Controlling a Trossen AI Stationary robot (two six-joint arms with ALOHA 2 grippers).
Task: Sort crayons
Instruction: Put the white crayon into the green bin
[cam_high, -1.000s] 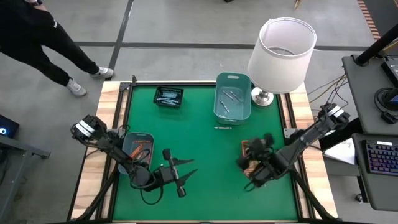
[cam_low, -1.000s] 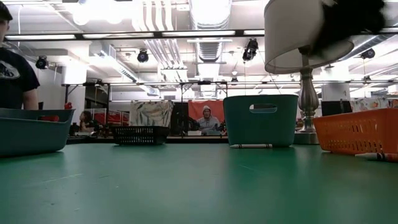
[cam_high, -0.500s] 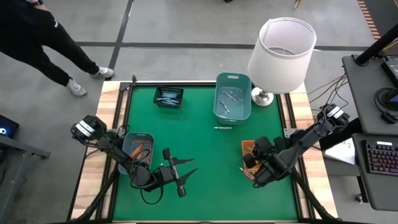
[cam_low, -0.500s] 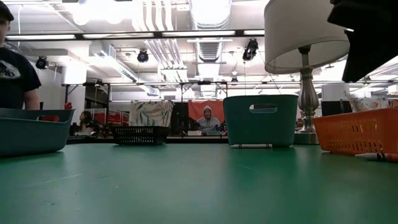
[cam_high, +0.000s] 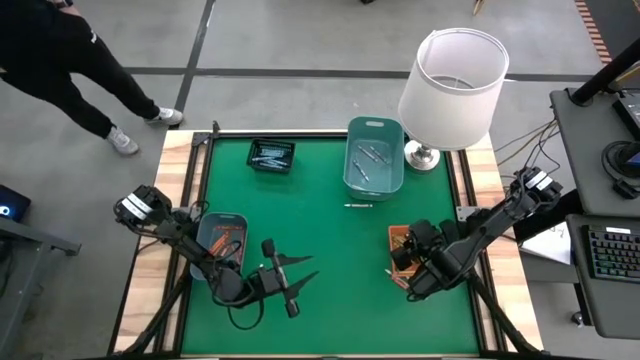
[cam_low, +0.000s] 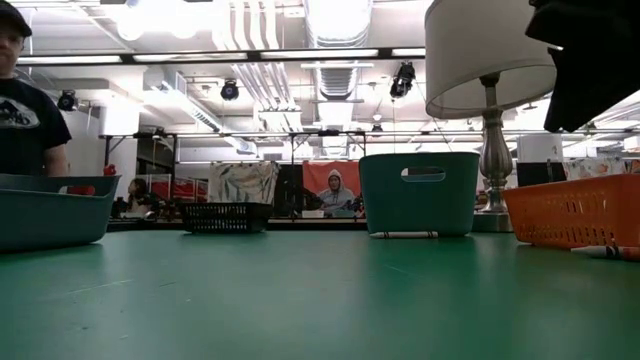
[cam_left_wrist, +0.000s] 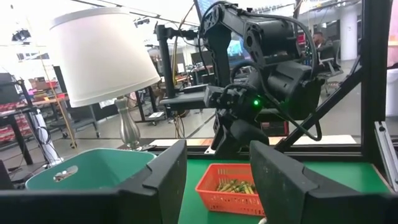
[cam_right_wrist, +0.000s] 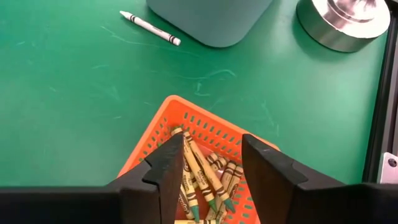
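Crayons (cam_right_wrist: 205, 171) fill orange basket (cam_right_wrist: 205, 127) (yellowish heap)

Yellowish crayons (cam_right_wrist: 208, 177) lie heaped in the orange basket (cam_right_wrist: 205, 127) at right; one white crayon (cam_right_wrist: 150, 28) lies loose beyond it.

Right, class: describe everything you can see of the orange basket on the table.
The orange basket is a small rectangular tray of what looks like plastic, its walls pierced with rows of slots. It sits flat on the green table near the right edge, in front of the lamp. Inside lies a loose heap of yellowish-green crayons. The right pincer hangs open just above it; whether it touches the rim cannot be told.
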